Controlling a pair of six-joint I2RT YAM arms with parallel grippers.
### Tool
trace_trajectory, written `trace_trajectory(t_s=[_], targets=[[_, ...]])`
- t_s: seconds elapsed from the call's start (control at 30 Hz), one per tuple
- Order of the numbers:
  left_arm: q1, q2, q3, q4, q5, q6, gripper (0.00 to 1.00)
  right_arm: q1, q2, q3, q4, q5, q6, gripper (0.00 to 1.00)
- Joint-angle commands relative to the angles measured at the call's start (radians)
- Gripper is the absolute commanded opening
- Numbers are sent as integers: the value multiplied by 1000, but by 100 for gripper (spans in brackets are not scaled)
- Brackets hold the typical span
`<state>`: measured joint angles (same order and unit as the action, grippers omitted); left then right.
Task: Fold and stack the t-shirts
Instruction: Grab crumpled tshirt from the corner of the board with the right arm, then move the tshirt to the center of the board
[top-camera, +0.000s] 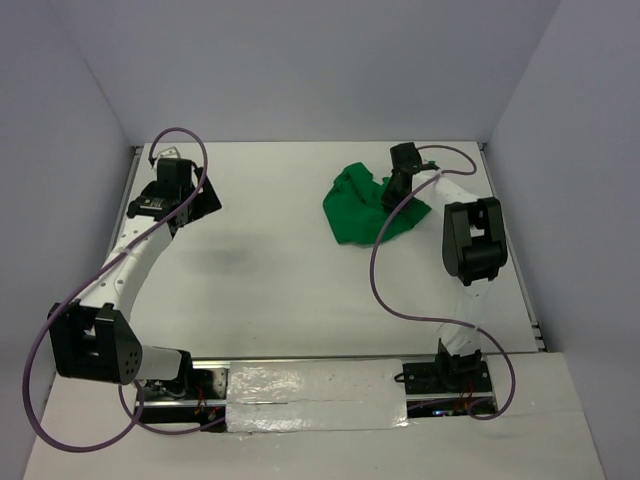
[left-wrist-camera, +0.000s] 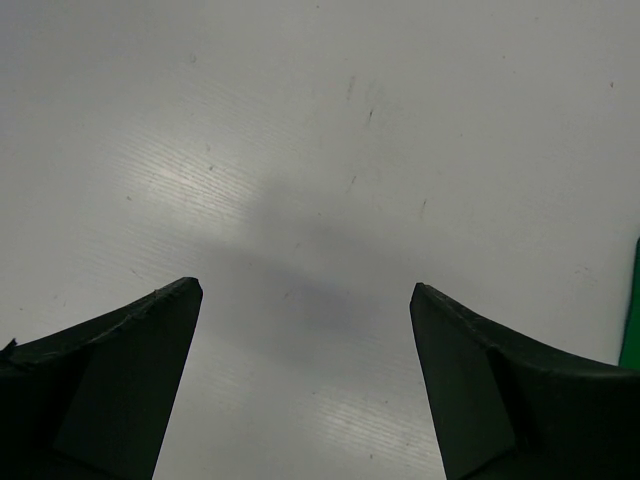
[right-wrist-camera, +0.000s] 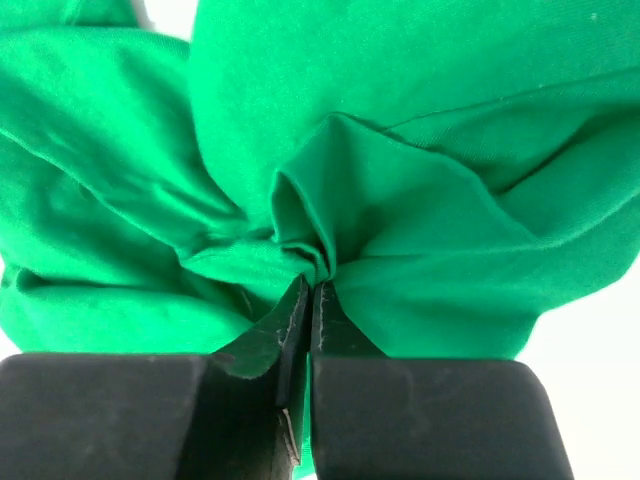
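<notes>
A bright green t-shirt (top-camera: 358, 208) lies crumpled at the back right of the white table. My right gripper (top-camera: 392, 192) is down on its right side. In the right wrist view the gripper (right-wrist-camera: 311, 285) is shut on a pinched fold of the t-shirt (right-wrist-camera: 400, 120), and the cloth bunches into creases at the fingertips. My left gripper (top-camera: 196, 196) hovers over bare table at the back left, far from the shirt. In the left wrist view it (left-wrist-camera: 305, 290) stands open with nothing between its fingers; a sliver of the t-shirt (left-wrist-camera: 633, 315) shows at the right edge.
The white table (top-camera: 290, 280) is walled by pale panels at the back and both sides. A purple cable (top-camera: 385, 270) loops from the right arm over the table. A taped strip (top-camera: 315, 395) runs between the arm bases at the near edge.
</notes>
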<state>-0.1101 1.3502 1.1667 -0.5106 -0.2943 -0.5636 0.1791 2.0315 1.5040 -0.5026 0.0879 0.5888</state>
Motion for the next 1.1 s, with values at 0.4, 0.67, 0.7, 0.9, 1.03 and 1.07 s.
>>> trace_trajectory(t_s=[0.4,0.67,0.7,0.9,1.03,1.07], targets=[[131,-5,57,-120,-86,-140,99,393,-192,703,-180,6,-43,0],[335,-25,119,-151,38,-154,100,464,-522,276,113,31,-110,2],[342,-29,122,-149,55,-156,99,418,-574,200,133,53,-101,6],[346,-10,96,-98,188,-179,99,185,-411,-82,23,-115,-26,91],[343,47,79,-115,227,-176,99,175,-368,-161,-4,-119,-21,95],[342,52,76,-115,228,-173,99,174,-396,-195,18,-120,-21,95]])
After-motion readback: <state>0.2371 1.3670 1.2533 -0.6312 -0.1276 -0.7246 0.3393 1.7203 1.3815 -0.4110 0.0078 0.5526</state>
